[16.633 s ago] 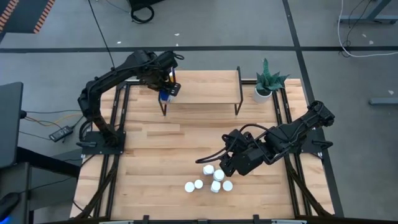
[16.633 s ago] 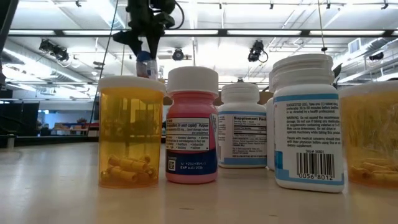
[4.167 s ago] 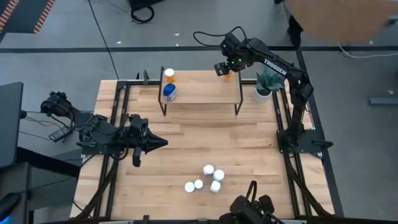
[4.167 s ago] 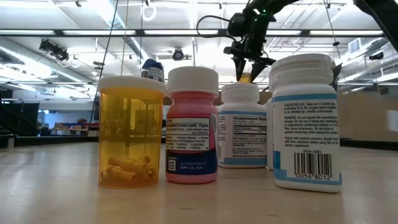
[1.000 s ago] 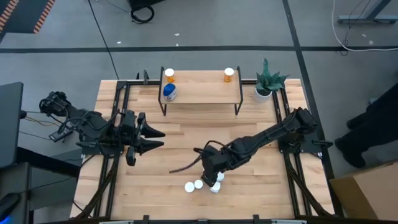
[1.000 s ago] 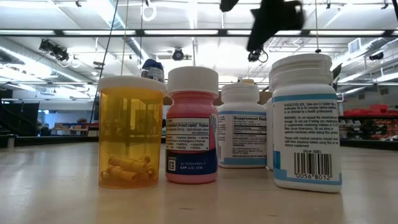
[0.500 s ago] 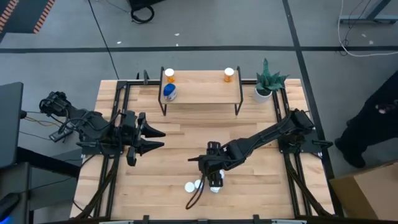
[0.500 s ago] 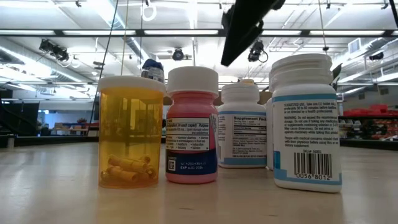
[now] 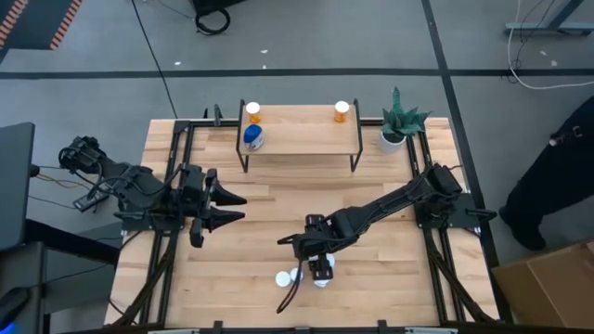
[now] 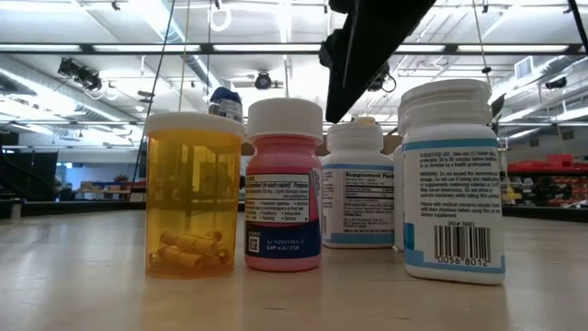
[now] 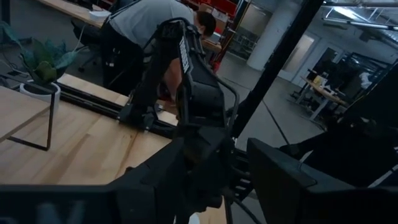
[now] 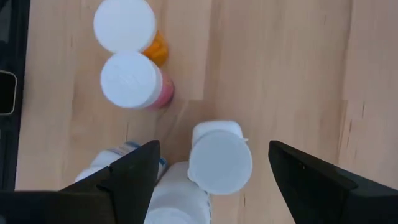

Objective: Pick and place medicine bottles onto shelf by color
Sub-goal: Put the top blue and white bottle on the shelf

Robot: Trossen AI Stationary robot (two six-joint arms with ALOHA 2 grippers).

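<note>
The right gripper hangs directly over the cluster of medicine bottles near the front edge of the table, fingers spread wide with a white-capped bottle between them, not yet pinched. Just beside it stand another white-capped one, a pink-bodied bottle and an orange one. The crowding is the risk: with neighbours touching or nearly touching the target, a finger coming down could land on a cap or shove the adjacent bottle over, and a toppled round bottle would likely roll across the wood. A grip that catches two caps at once could also drop one on the lift. On the shelf at the table's back edge, an orange bottle and a blue bottle sit at the left end and another orange bottle at the right end. The left gripper waits by the table's left edge, fingers parted and holding nothing
</note>
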